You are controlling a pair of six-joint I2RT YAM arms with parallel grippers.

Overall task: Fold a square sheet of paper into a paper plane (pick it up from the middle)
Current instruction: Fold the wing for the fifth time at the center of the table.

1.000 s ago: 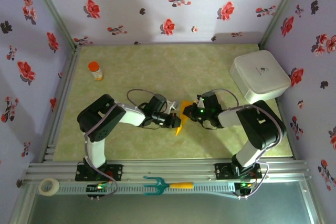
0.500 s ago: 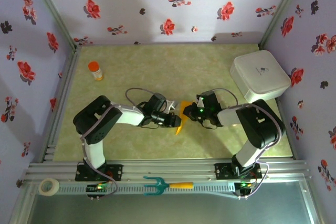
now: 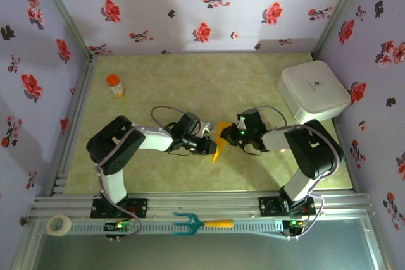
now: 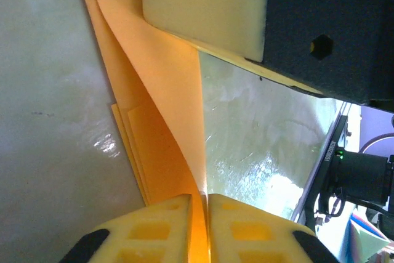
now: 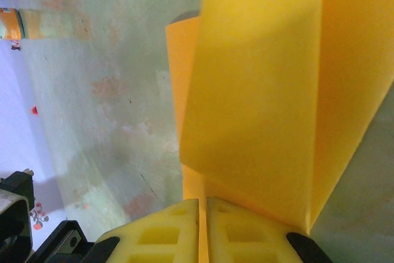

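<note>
Lower frame, near rail: a teal plastic fork with an orange handle (image 3: 201, 222) lies well apart from the work.

Centre frame: the thin orange-yellow sheet of paper (image 3: 216, 150), creased into layered flaps, sits between both grippers. The left gripper (image 4: 199, 204) is closing on one paper edge. The right gripper (image 5: 202, 207) is pinched tight on a flap from the opposite side.

Hazards, as judged:
- Opposed pulling may tear the sheet or drag it out of one pinch.
- Uneven tension may skew the crease.

Upper frame: the white rounded plastic box (image 3: 313, 92) and the small orange-capped bottle (image 3: 114, 85) stand well apart from the paper.
</note>
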